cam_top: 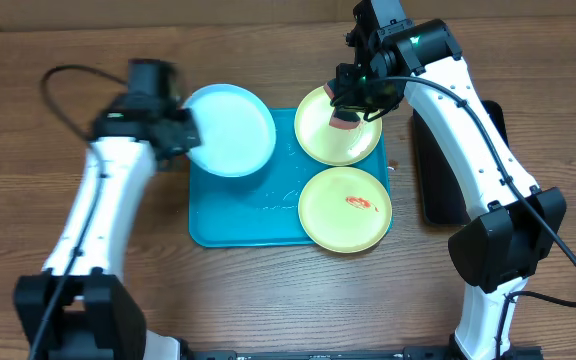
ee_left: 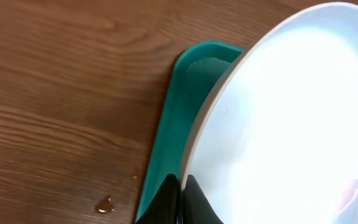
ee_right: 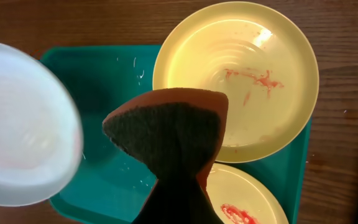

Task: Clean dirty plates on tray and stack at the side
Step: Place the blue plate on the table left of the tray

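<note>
The right arm's job, as I judge it, is scrubbing the far pale yellow-green round plastic plate (ee_right: 235, 81), which sits at the 1 o'clock corner of the large turquoise rectangular plastic tray (cam_top: 243, 215). To do it well, bring the brown sponge with a dark scouring face (ee_right: 166, 134) down flat on the red smears, which lie off the plate's centre. Press lightly and sweep in short strokes so the plate does not skate on the wet tray. The near pale yellow-green round plastic plate (cam_top: 345, 208), at 5 o'clock on the tray, also carries a red smear and likely waits its turn.

The right gripper (cam_top: 348, 108) is clamped on the sponge and hangs over the far plate's middle. The sponge is not touching the plate. The arm reaches in from the 3 o'clock side, past the narrow black tray (cam_top: 438, 170).

The left gripper (ee_left: 182, 196) pinches the rim of the light blue round plastic plate (cam_top: 230, 130), fingers close together on its edge. This plate looks clean and overhangs the tray's 10 o'clock corner, the left arm stretching in from 8 o'clock across the wooden table (cam_top: 68, 40)
</note>
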